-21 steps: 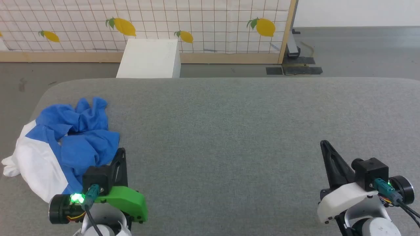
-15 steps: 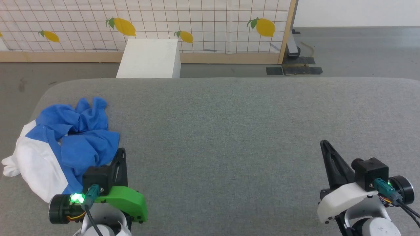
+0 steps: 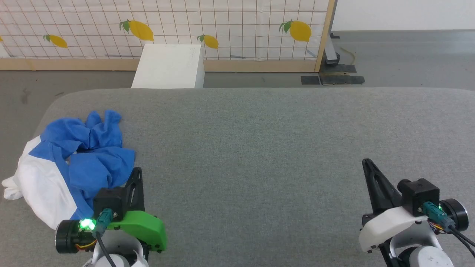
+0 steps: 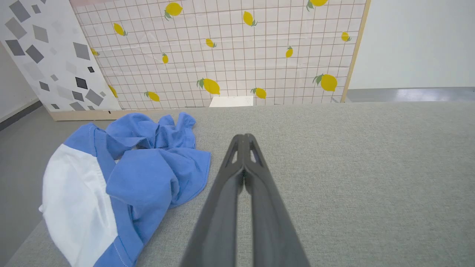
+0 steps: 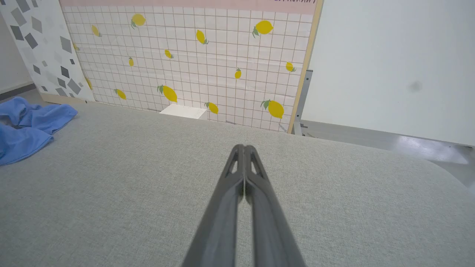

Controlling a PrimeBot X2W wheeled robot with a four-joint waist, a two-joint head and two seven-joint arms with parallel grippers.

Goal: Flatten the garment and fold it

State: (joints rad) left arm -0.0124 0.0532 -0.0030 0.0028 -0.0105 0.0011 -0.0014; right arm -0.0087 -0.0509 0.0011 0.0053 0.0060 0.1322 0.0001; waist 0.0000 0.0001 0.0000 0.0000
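Bright, even, diffuse light across the grey desk (image 3: 259,148), with soft, faint shadows. Gentle shading in the folds of the garment (image 3: 85,155), darkest where the blue cloth bunches. Sharp and clean in the head view, colours true. Small green glow from a lamp (image 3: 87,224) at the left wrist. Pale glare on the floor (image 5: 426,148) in the right wrist view. Slightly soft close to the lens along the left gripper (image 4: 244,139) and the right gripper (image 5: 244,148). Wide-angle leaning of the lemon-print panel (image 4: 222,55) towards the picture edges.

A white box (image 3: 169,66) stands before the lemon-print screen (image 3: 222,26).
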